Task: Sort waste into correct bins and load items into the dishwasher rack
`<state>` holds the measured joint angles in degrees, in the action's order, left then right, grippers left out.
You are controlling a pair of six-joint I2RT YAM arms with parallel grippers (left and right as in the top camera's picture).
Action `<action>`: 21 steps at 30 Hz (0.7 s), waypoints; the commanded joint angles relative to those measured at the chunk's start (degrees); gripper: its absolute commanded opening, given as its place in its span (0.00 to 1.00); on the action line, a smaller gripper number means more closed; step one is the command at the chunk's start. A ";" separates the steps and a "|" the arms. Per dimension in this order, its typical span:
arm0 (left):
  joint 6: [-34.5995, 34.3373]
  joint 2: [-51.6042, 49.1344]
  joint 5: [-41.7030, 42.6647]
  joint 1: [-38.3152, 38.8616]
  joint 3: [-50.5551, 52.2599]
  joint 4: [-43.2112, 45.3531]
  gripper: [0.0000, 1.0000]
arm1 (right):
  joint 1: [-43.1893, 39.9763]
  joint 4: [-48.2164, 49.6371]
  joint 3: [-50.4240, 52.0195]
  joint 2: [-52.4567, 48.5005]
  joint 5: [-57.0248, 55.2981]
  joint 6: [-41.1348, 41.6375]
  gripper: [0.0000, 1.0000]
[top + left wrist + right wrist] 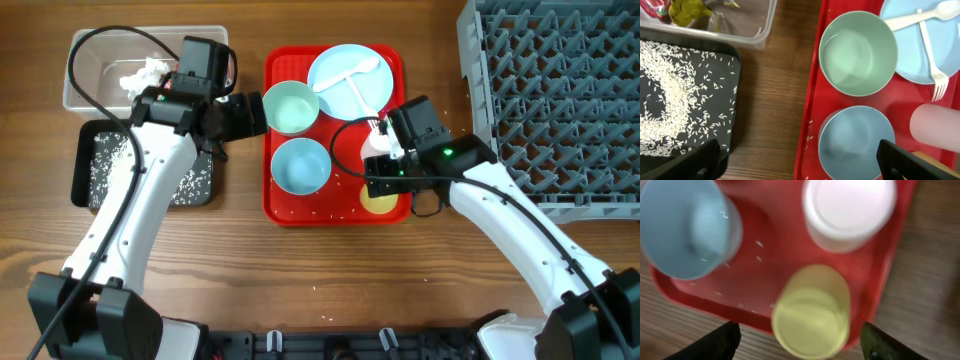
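Wooden table [300,270] with clear tub [110,45], black tub [80,160], red tray [340,200], grey pegged rack [560,100], few stray grains [318,290]

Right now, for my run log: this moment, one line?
left gripper: open, beside green bowl | right gripper: open, over yellow cup

Robot lab, mounted arms [125,200], wooden table [320,270]

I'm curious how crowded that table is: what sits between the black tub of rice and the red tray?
Nothing. In the left wrist view, only a bare strip of wooden table separates the black tub from the red tray.
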<state>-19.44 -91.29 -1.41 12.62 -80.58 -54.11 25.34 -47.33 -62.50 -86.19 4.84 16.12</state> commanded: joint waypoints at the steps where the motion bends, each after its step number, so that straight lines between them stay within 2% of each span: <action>1: -0.74 -0.85 0.55 -0.44 0.00 -0.15 1.00 | 0.20 -2.84 -1.22 -0.68 -4.07 2.51 0.78; 5: -0.74 -0.87 -0.17 -1.31 0.00 0.07 1.00 | 0.22 -2.23 -1.27 -2.64 -5.07 3.58 0.78; 7: -0.76 -0.87 -0.15 -2.62 0.00 -0.20 1.00 | 0.20 -3.67 -2.80 -3.28 -5.11 3.54 0.82; 13: -0.76 -0.90 -0.15 -6.08 0.00 -0.20 1.00 | 0.20 -15.65 -20.55 -4.11 -6.14 3.04 0.94; 14: -0.76 -0.98 -0.15 -6.84 0.00 -0.20 1.00 | 0.20 -18.25 -24.39 -5.55 -5.68 1.84 0.99; 21: -0.76 -2.19 -0.13 -8.85 0.00 -0.20 1.00 | 0.20 -27.65 -27.82 -18.84 -2.21 -1.03 1.00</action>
<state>-19.46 -92.27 -1.45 4.47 -80.58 -54.26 25.36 -73.82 -90.70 -98.61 1.43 16.43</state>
